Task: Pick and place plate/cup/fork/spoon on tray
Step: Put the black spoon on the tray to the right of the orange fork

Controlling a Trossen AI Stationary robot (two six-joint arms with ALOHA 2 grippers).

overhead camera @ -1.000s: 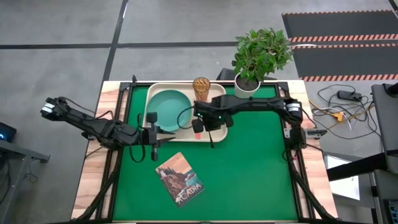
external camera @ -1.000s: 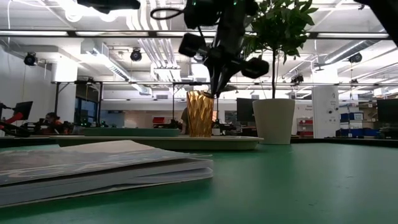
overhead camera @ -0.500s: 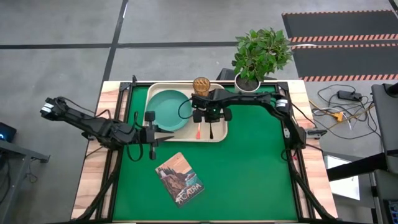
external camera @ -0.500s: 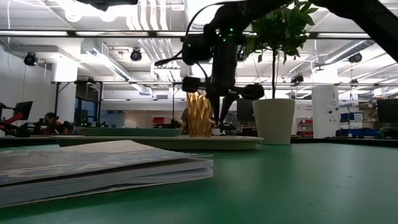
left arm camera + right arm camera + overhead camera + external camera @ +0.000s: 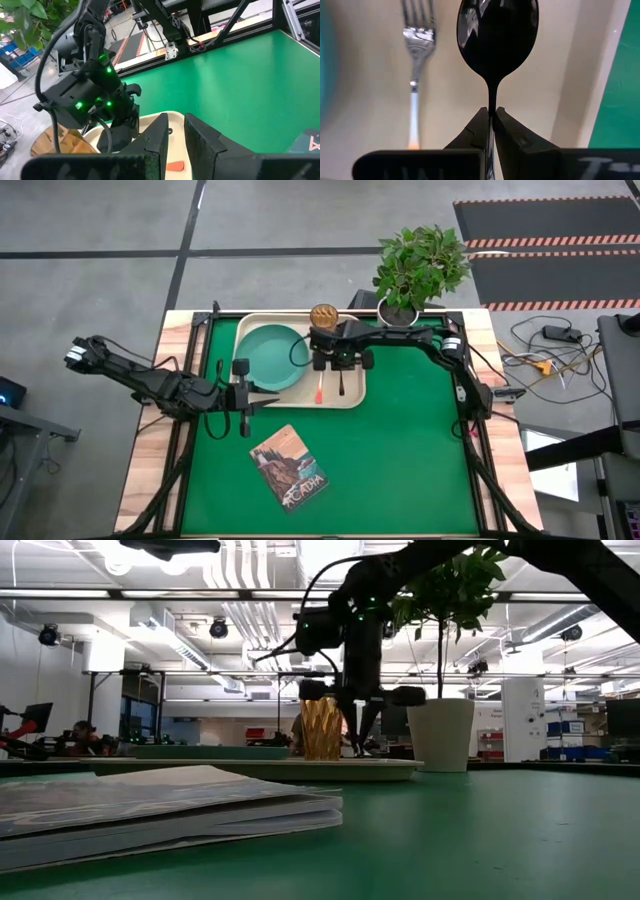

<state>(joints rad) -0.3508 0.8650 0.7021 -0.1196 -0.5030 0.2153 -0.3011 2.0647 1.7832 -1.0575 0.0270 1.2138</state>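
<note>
Spoon [image 5: 496, 35] pinched by its handle in the right tool [image 5: 491, 122], beside fork [image 5: 416, 30]; overhead, mostly hidden.

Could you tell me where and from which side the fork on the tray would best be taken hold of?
Probably by its orange-red handle, from straight above. The fork lies flat on the tray beside the spoon, which the right tool pinches by its thin handle. The fork's handle end looks clear of that tool, while its tines sit close under it. The left tool waits off the tray.
</note>
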